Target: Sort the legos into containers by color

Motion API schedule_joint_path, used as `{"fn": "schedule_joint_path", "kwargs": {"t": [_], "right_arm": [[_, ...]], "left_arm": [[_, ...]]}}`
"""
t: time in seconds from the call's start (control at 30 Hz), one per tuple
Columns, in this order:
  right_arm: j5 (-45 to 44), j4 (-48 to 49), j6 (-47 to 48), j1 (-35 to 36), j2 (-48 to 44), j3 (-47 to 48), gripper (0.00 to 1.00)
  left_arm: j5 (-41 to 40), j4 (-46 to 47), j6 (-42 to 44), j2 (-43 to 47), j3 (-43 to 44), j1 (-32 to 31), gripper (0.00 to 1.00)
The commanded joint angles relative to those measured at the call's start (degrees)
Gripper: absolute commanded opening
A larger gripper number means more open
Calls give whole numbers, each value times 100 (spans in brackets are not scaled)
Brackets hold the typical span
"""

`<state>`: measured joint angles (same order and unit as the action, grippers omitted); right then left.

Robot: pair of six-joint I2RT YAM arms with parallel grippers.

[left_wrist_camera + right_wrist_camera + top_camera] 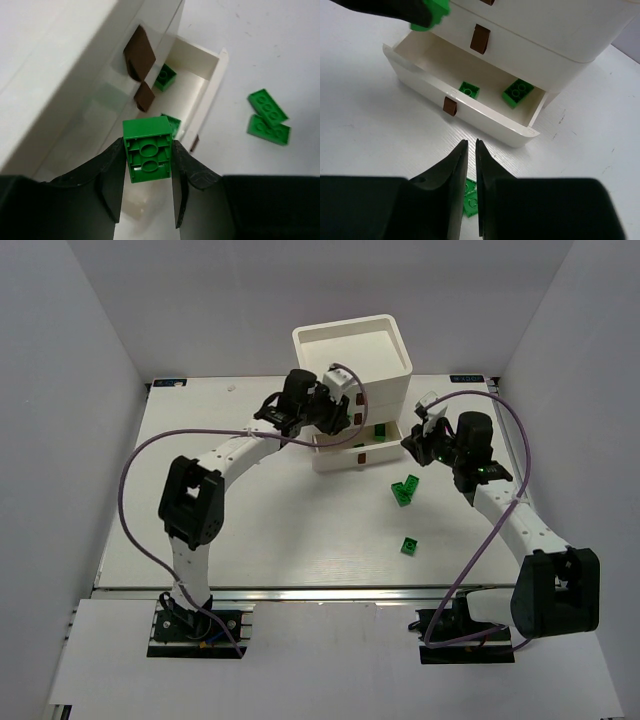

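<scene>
On the white table (250,530) the three-tier drawer unit (390,372) stands with its bottom drawer (485,117) pulled out, two green bricks (469,90) lying inside. The left gripper (148,147) hangs over that drawer, clamped on a green brick (147,129). The right gripper (471,145) sits just before the drawer, fingers nearly pressed together, gripping nothing. Three loose green bricks (405,490) lie on the table nearby
</scene>
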<state>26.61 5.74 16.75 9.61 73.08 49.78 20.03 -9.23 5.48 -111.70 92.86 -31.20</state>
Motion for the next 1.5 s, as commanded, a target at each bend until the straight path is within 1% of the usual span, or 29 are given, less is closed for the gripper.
{"fn": "schedule_joint_path", "kwargs": {"t": [0.0,0.07,0.13,0.2,0.23,0.27,0.3,0.37,0.4,0.47,0.5,0.63,0.67,0.77,0.83,0.87,0.9,0.97,1.03,1.07,1.1,1.13,1.17,1.2,1.23,1.27,1.33,1.37,1.47], "right_arm": [[-103,-108,240,-55,-224,-21,18],[-121,-134,276,-73,-302,-65,19],[-121,-161,328,-108,-373,-109,19],[-112,-187,346,-126,-417,-144,19],[-95,-196,364,-134,-417,-153,20],[-86,-196,372,-152,-426,-170,21],[-77,-205,381,-161,-426,-179,27],[-33,-213,442,-152,-426,-188,36],[-7,-257,460,-143,-426,-188,44],[115,-345,591,-170,-409,-179,49],[203,-432,714,-178,-400,-136,56],[897,-1318,1303,-222,-303,14,64],[1142,-1425,1400,-248,-277,32,64],[1233,-1741,1629,-275,-180,84,60],[1023,-1839,1542,-319,-5,207,36],[935,-2066,1481,-371,92,277,18],[803,-2181,1384,-398,197,356,0],[514,-2444,1050,-442,531,629,0],[319,-2901,708,-486,916,839,0],[144,-3077,271,-469,1049,1084,0],[151,-3488,137,-451,1181,1208,17],[134,-3648,-30,-442,1409,1323,26],[82,-3746,-441,-459,1498,1480,35],[81,-3825,-575,-460,1551,1526,51],[29,-3817,-733,-434,1612,1526,58],[-241,-3765,-1126,-407,1639,1509,63],[-366,-3651,-1462,-398,1692,1508,76],[-785,-3615,-1839,-372,1727,1517,81],[-1262,-3694,-2596,-389,1894,1631,81]], "left_arm": [[-360,-210,1034,-422,566,-219,0],[-491,-132,1254,-528,628,-308,0],[-710,-105,1420,-633,628,-465,5],[-912,-96,1500,-721,619,-518,7],[-1018,-44,1553,-748,619,-571,12],[-1280,-17,1579,-774,585,-571,21],[-1448,70,1623,-774,567,-641,35],[-1738,106,1659,-783,532,-642,48],[-1818,106,1667,-774,531,-642,57],[-1889,123,1632,-757,531,-642,61],[-1915,106,1597,-713,540,-642,63],[-1863,62,1404,-564,619,-642,65],[-1836,45,1378,-520,611,-694,69],[-1863,-52,1053,-292,637,-694,67],[-1906,-191,537,-125,602,-694,61],[-1915,-280,299,85,602,-642,43],[-1915,-342,44,200,576,-589,32],[-1880,-483,-816,629,322,-527,14],[-1915,-483,-1388,1008,-29,-527,12],[-1872,-457,-1548,1236,-466,-527,15],[-1880,-361,-1932,1699,-714,-527,39],[-1915,-290,-2136,1956,-986,-527,52],[-1915,-194,-2312,2194,-1581,-527,58],[-1915,-88,-2497,2727,-1856,-527,69],[-2098,130,-2821,2985,-2146,-527,73],[-2204,246,-2963,3205,-2671,-527,74],[-2310,405,-3305,3792,-3096,-527,74],[-2372,396,-3377,3935,-3281,-527,74],[-2539,230,-3632,4357,-3730,-527,74]]}}
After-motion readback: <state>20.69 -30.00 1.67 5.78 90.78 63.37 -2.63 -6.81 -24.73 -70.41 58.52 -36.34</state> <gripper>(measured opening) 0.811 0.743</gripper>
